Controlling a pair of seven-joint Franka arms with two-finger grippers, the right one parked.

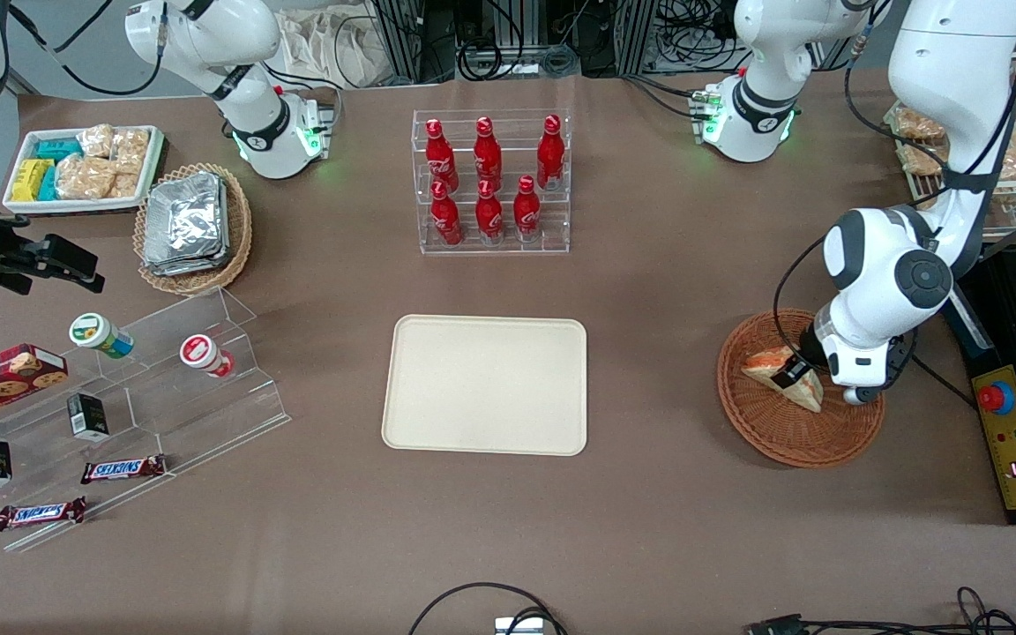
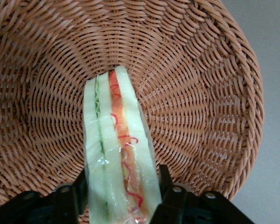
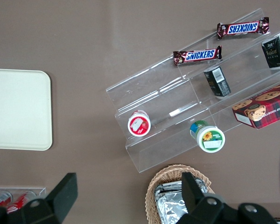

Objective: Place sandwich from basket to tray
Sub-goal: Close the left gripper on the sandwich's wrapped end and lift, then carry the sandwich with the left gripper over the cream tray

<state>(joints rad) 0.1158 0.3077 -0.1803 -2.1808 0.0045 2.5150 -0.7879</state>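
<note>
The sandwich is a wrapped white-bread wedge with orange-red and green filling. It lies in the reddish-brown wicker basket toward the working arm's end of the table. My left gripper is down in the basket, shut on the sandwich. In the left wrist view the black fingers press against both flat sides of the sandwich, with the basket weave around it. The cream-beige tray lies bare at the table's middle, well apart from the basket; it also shows in the right wrist view.
A clear rack of red bottles stands farther from the camera than the tray. A stepped acrylic stand with snacks, a tan basket of foil packs and a white snack tray lie toward the parked arm's end. A control box sits beside the basket.
</note>
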